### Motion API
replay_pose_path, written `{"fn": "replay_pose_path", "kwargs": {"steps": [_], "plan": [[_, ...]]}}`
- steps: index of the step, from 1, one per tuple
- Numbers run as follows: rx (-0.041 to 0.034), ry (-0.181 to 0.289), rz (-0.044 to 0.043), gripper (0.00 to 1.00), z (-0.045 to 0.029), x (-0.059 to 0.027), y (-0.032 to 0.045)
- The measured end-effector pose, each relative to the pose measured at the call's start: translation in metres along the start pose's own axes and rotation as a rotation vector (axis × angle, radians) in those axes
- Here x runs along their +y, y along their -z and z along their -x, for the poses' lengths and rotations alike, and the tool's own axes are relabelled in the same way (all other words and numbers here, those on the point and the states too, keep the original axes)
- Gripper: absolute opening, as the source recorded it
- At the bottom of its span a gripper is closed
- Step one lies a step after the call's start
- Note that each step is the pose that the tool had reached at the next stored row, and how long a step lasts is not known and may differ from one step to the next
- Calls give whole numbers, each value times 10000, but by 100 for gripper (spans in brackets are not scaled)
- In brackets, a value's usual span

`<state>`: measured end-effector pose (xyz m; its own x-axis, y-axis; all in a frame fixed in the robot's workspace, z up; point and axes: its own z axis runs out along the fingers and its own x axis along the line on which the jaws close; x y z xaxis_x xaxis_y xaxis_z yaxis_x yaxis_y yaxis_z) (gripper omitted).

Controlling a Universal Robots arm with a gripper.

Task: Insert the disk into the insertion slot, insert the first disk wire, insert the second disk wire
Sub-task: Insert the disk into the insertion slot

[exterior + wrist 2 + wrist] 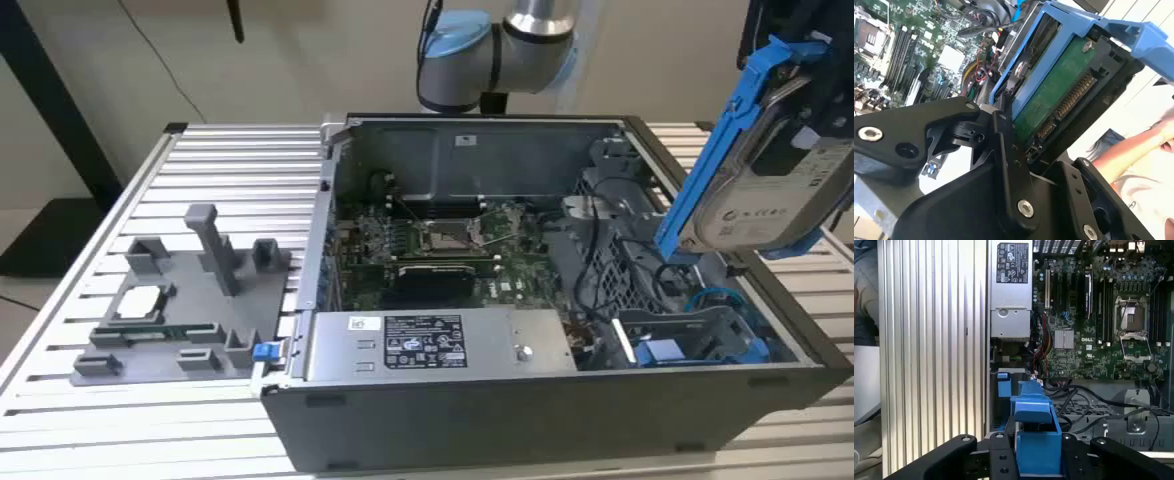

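Note:
The disk [763, 195], silver-grey with a pale label in a bright blue carrier, hangs tilted in the air above the open computer case's right side in the exterior view. My gripper [805, 120] is shut on it. In the second wrist view the disk's green circuit board [1054, 97] and connector face the camera between the black fingers [1006, 150]. The first wrist view has the blue carrier [1036, 440] clamped between the fingers [999, 457]. The insertion slot [694, 340], grey metal with blue rails, lies low in the case's near right corner, below the disk. Black and blue cables [597, 270] run beside it; which are the disk wires I cannot tell.
The open case holds a motherboard [441, 240] and a grey power supply box [427, 345] with a sticker along the near wall. A grey fixture block [187, 300] stands on the slatted table at the exterior view's left. A person's arm [1136, 150] shows beyond the table's near edge.

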<state>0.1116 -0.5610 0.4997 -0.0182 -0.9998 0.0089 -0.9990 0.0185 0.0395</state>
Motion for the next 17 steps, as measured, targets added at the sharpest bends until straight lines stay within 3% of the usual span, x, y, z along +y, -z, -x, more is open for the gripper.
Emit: {"fn": "replay_pose_path", "kwargs": {"steps": [5,17], "plan": [[-32,0,1,0,-1,0,0],[18,-3,123,0,-6,-2,-60]]}}
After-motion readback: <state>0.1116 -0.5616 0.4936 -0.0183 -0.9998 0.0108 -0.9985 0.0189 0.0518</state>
